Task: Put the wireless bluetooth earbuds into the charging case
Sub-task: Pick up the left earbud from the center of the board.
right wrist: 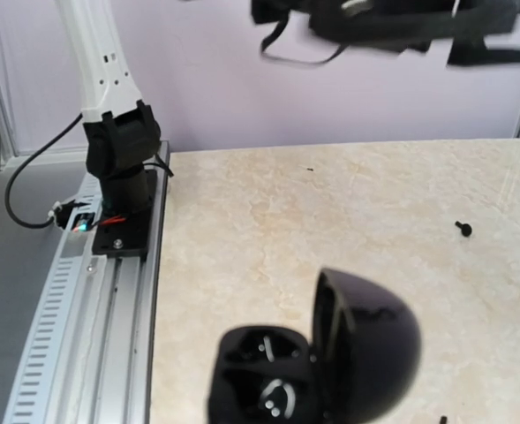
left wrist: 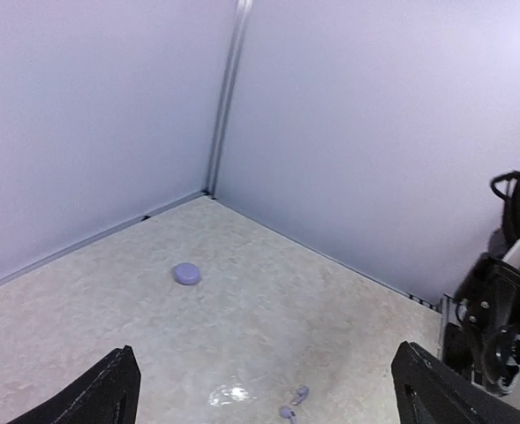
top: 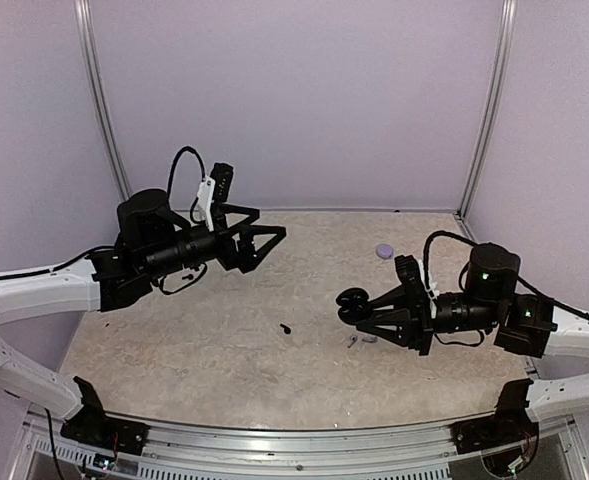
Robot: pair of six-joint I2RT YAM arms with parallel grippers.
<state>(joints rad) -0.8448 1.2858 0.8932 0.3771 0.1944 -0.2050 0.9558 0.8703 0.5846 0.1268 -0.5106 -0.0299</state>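
**Overhead and wrist views of the two-arm cell.** The left gripper (top: 270,224) hangs above the left half of the table (top: 204,350). Its jaws are spread wide and there is nothing between them. In its own wrist view the two black fingertips (left wrist: 109,393) stand at the opposite lower corners, with bare tabletop between.

The right gripper (top: 362,312) reaches in from the right, its jaws drawn nearly together on a black clamshell charging case (top: 352,305). In the right wrist view the black clamshell case (right wrist: 312,362) fills the lower centre, clear of the table and open. Two dark hollows show in its base and the domed lid stands up at the right. The fingers themselves lie outside that frame.

A second case (top: 385,251), a small round pale-lavender puck, lies flat on the table toward the back right corner, lid down as far as can be seen. It is apart from both grippers. The left wrist view shows the lavender case (left wrist: 186,274) alone on the marbled surface, near the corner where two walls meet.

The earbuds (top: 368,339) — two small black pieces lying far apart — rest on the table. They are outside either case and well apart from the charging case. From the left wrist, two tiny pale pieces sit at the lower edge of the frame.

One earbud lies on the table between the two grippers.
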